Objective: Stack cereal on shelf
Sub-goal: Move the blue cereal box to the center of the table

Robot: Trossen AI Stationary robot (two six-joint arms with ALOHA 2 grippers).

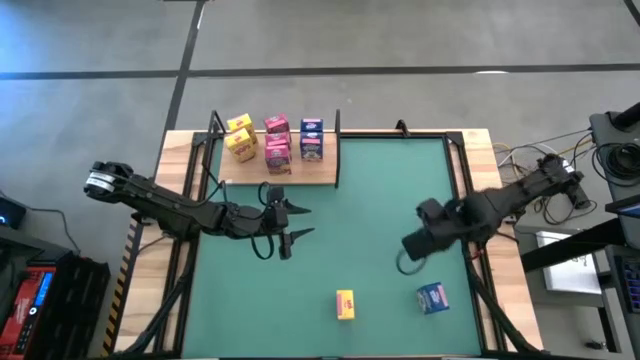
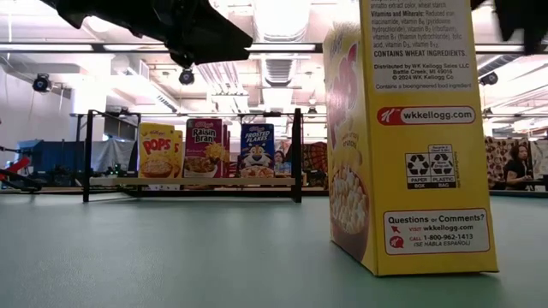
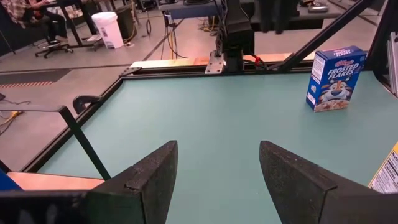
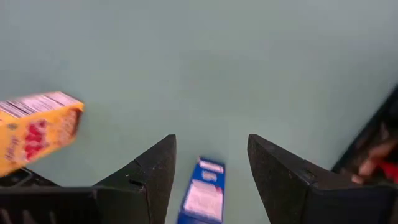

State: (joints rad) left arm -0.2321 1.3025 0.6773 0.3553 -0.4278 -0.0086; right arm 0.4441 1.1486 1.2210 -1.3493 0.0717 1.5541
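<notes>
Close against the low camera stands a yellow cereal box point(image 2: 409, 137), upright on the green mat point(image 2: 171, 248) with its printed side panel facing out; far behind it the shelf point(image 2: 193, 180) carries a yellow Pops box point(image 2: 157, 151), a Raisin Bran box point(image 2: 204, 148) and a Frosted Flakes box point(image 2: 257, 150) side by side between black uprights. From above, the shelf point(image 1: 310, 176) sits at the mat's far left edge with about six boxes in yellow, pink and blue on its board, while the yellow cereal box point(image 1: 345, 304) and a blue cereal box point(image 1: 432, 298) stand on the mat well apart from the shelf, near the front edge. The left gripper point(image 1: 297, 221) hovers just in front of the shelf, fingers spread with nothing between them. The right gripper point(image 1: 412, 254) hangs over the mat far from the shelf, near the blue cereal box. The left wrist camera shows its two fingers point(image 3: 149, 180) parted over bare mat, the blue cereal box point(image 3: 333, 78) well beyond. The right wrist camera shows its fingers point(image 4: 152, 171) apart and empty, the blue cereal box point(image 4: 203, 196) below the gap and the yellow one point(image 4: 34, 130) to one side.
</notes>
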